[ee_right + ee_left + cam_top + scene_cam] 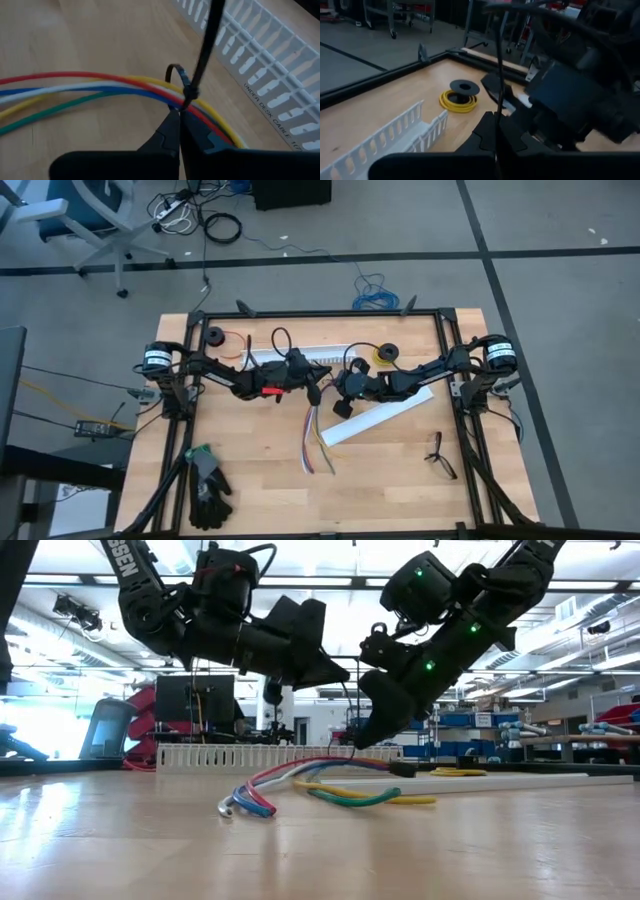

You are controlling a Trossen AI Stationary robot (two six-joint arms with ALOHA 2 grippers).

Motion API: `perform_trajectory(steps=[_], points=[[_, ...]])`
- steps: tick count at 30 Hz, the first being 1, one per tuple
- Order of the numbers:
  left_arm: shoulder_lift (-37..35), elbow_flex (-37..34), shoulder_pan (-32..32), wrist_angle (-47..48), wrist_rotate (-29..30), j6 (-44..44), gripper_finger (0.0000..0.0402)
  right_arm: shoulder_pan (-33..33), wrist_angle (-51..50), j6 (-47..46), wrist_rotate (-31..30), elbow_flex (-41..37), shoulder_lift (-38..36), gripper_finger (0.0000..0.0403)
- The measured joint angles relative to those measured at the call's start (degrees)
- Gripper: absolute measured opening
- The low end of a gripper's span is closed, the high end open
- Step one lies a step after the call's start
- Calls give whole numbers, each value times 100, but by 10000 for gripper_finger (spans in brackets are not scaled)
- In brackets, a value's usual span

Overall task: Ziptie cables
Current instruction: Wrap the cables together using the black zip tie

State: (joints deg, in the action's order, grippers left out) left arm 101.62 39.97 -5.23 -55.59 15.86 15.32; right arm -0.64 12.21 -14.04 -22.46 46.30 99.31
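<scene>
Where the cables (100, 87) bunch, the ziptie (186, 94) touches the right tool (179, 117).

On my wooden tabletop (400, 470) a pair of dark gloves (208, 488) lies near the front left corner. A small black forked object (438, 457) sits toward the front right. One long white plain strip (378, 417) lies slanted near the middle, and a white slotted channel (300, 356) runs along the back. A yellow wire spool (384, 356) rests just beside it, and a dark spool (214, 336) stands at the back left. Beyond the tabletop I see an office chair (90, 220) and a coil of blue cable (373, 292) on the floor.
</scene>
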Motion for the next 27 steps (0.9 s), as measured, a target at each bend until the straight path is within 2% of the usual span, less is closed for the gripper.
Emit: perform_trajectory(steps=[12, 17, 23, 27], points=[[-4, 7, -2, 698, 151, -6, 0, -48, -316, 17, 57, -2, 0, 5], [-4, 7, -2, 734, 153, -6, 0, -31, -523, -107, 321, -2, 0, 38], [-6, 7, -2, 741, 153, -8, 0, -17, -29, 115, 281, -2, 0, 89], [-11, 7, -2, 734, 170, -8, 0, 84, 81, 152, 271, -2, 0, 105]])
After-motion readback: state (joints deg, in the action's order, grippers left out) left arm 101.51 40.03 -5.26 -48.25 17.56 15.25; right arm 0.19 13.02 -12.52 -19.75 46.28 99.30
